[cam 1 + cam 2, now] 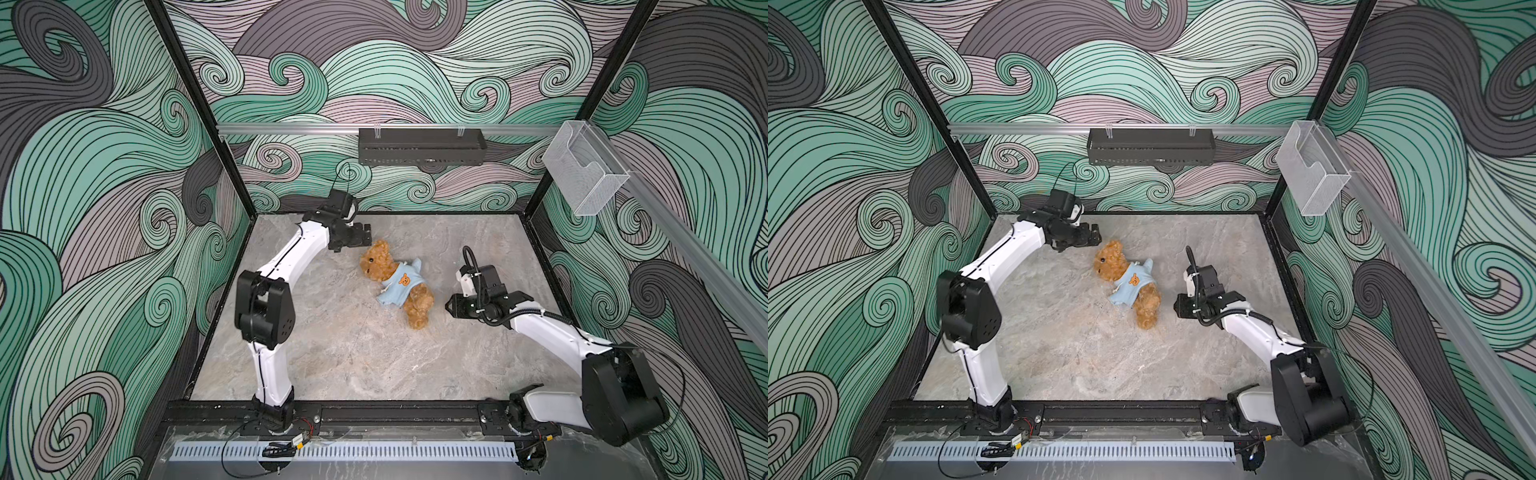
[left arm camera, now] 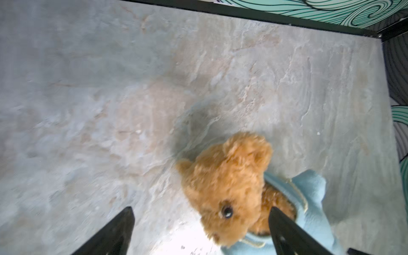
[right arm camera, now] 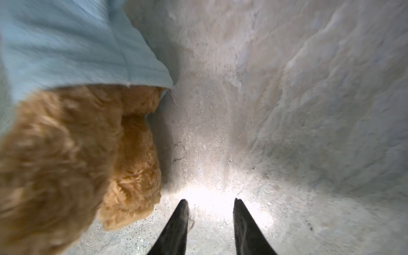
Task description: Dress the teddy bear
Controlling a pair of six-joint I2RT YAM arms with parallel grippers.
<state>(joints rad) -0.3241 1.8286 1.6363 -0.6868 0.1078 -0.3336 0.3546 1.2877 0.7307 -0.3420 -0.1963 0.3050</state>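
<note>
I'm seeing 1 teddy bear [image 1: 376, 262] wearing 1 blue hoodie [image 1: 399, 286] | 2 grippers | left gripper [image 1: 367, 235] hovering just left of centre, released | right gripper [image 1: 448, 307] hovering right, released

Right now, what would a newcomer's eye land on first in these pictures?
The golden-brown teddy bear lies in the middle of the table, with a light-blue garment on its torso. The left gripper stands open just beside its head, and the right gripper, also open, is near its legs; neither grips it. All round are walls of swirling teal and grey waves.
</note>
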